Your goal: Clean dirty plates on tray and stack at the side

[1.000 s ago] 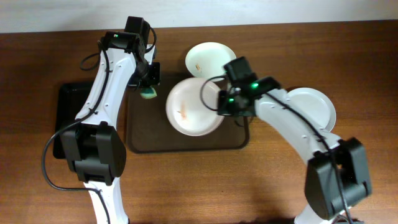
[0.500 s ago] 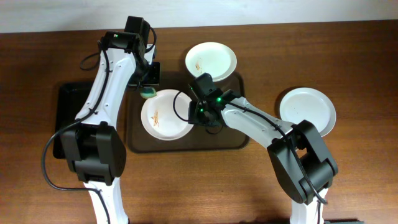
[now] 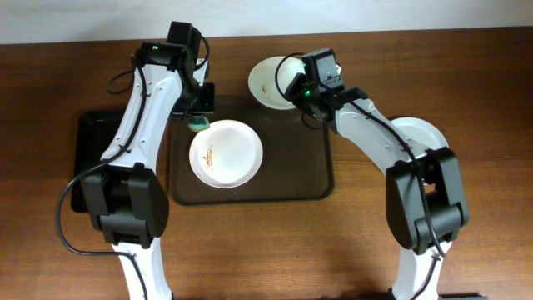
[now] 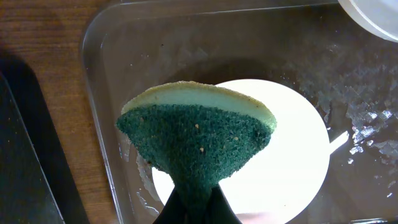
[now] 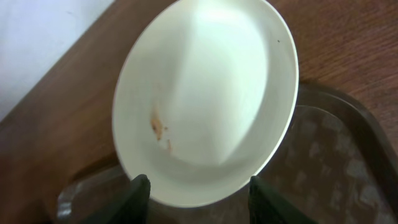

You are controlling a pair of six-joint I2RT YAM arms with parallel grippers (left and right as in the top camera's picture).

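The right pincer (image 5: 199, 186), jaws spread, is hovering at the smeared plate (image 5: 205, 106) perching on the tray (image 5: 326, 162) rim just ahead, risking tipping it on closing

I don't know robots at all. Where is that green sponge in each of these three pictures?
Overhead: the green sponge is left of centre, at the back left corner of the dark brown tray, held up near the smeared plate.
Left wrist: it fills the middle, in front of that plate.
Right wrist: not in it.
Shared landmark: the tray.
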